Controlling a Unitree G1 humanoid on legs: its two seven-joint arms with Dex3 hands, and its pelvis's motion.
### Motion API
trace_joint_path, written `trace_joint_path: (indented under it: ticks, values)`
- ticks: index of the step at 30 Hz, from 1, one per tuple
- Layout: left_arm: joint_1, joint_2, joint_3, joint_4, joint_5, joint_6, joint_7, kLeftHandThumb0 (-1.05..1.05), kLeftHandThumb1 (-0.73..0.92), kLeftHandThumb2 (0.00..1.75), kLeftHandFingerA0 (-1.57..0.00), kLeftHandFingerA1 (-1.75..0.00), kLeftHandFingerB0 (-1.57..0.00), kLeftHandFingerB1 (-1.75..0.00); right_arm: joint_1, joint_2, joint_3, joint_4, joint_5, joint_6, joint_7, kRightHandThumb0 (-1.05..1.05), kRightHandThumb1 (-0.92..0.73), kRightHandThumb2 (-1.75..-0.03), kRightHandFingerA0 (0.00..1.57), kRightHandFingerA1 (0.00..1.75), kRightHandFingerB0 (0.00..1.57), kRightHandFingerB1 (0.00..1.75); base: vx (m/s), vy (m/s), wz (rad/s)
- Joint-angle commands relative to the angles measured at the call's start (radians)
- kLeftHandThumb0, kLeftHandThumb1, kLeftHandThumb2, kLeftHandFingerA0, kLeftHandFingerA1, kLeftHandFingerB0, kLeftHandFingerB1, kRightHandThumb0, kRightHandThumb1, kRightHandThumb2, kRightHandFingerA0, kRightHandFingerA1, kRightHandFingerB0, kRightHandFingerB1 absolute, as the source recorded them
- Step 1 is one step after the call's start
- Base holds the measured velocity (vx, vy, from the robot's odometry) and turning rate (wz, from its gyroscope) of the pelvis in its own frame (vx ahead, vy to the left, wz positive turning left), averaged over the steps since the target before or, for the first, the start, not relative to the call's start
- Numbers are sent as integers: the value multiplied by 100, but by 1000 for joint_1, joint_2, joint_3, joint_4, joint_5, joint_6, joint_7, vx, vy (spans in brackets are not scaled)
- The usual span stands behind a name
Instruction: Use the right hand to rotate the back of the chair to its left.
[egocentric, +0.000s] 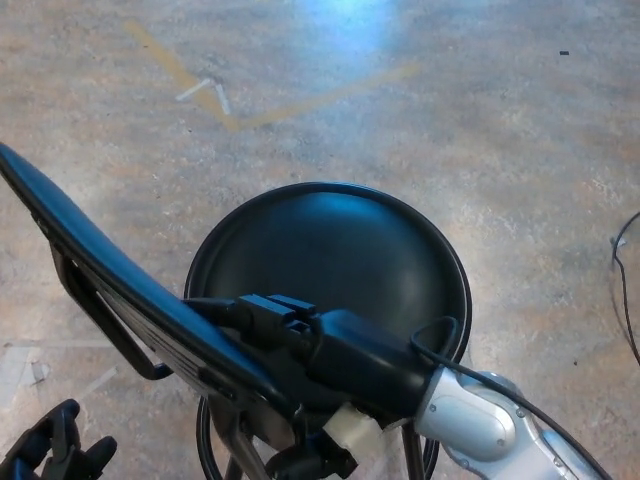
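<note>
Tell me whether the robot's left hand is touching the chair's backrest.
No: the left hand sits low at the picture's corner, apart from the backrest, which only the right hand reaches.

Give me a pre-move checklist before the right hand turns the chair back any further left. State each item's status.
1. right hand touching the backrest: ok.
2. Firm grip on it: cannot tell, fingers are hidden.
3. left hand clear of the backrest: ok, low at the corner.
4. Floor left of the chair free: ok.
5. Arm cable clear of the seat: cannot tell.
</note>
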Motion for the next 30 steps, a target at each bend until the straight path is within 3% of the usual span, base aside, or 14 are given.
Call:
trace_joint_path:
  ticks: [1, 2, 7, 8, 13, 14, 16, 17, 18, 21, 22, 25, 26, 30]
  values:
    - [13, -1, -4, 7, -3, 10, 16, -58, 79, 63, -52, -61, -48, -65, -6, 1, -8, 27, 16, -15, 2, -102, -69, -102, 0, 25, 0, 33, 0, 0, 0]
    - [13, -1, -3, 7, -5, 11, 13, -57, 79, 63, -50, -60, -47, -65, -2, -3, -16, 34, 29, -12, 7, -105, -64, -63, 0, 27, 0, 34, 0, 0, 0]
    - [13, -1, -3, 7, -5, 11, 13, -57, 79, 63, -50, -60, -47, -65, -3, -3, -18, 38, 31, -15, 9, -105, -64, -63, 0, 27, 0, 34, 0, 0, 0]
    - [12, -5, -2, 8, -5, 13, 21, -61, 58, 95, -50, -67, -50, -71, 13, -44, -70, 59, 58, -37, -8, -105, -63, -63, 0, 26, 0, 34, 0, 0, 0]
    - [11, -7, -2, 8, -5, 14, 26, -61, 58, 95, -50, -67, -50, -71, 20, -56, -102, 77, 68, -58, -9, -105, -63, -63, 0, 26, 0, 34, 0, 0, 0]
    - [13, -4, -5, 7, -2, 12, 17, -57, 81, 62, -49, -60, -46, -65, 67, -126, -184, 109, 103, -108, -40, -105, -66, -66, 0, 26, 0, 36, 0, 0, 0]
    - [14, -2, -7, 7, -1, 11, 14, -57, 81, 62, -49, -60, -46, -65, 88, -153, -225, 126, 117, -134, -49, -105, -66, -66, 0, 26, 0, 36, 0, 0, 0]
    - [14, -1, -7, 7, -2, 12, 11, -57, 79, 62, -47, -61, -49, -69, 113, -188, -273, 144, 146, -141, -42, -87, -57, -102, 0, 44, 0, 46, 0, 0, 0]
    - [15, 0, -7, 7, -3, 12, 9, -57, 79, 62, -47, -61, -49, -69, 144, -233, -330, 166, 185, -145, -36, -87, -57, -102, 0, 44, 0, 46, 0, 0, 0]
    - [15, 0, -8, 7, -4, 12, 8, -57, 79, 62, -47, -61, -49, -69, 150, -237, -353, 176, 191, -156, -24, -87, -57, -102, 0, 44, 0, 46, 0, 0, 0]
    - [16, 1, -6, 7, -5, 13, 10, -58, 79, 63, -48, -61, -51, -74, 170, -267, -404, 244, 199, -168, -55, -105, -71, -112, 0, 44, 0, 45, 0, 0, 0]
    - [15, 2, -4, 8, -8, 14, 12, -58, 79, 63, -48, -61, -51, -74, 192, -310, -490, 365, 205, -204, -96, -105, -71, -112, 0, 44, 0, 45, 0, 0, 0]
    - [17, 4, -4, 8, -7, 15, 12, -57, 79, 63, -49, -60, -50, -69, 197, -318, -529, 457, 218, -202, -122, -105, -52, -101, 0, 53, 0, 51, 0, 0, 0]
    - [16, 3, -7, 8, -4, 20, 15, -56, 79, 63, -48, -59, -49, -67, 175, -316, -592, 618, 254, -214, -124, -105, -51, -100, 0, 61, 0, 55, 0, 0, 0]
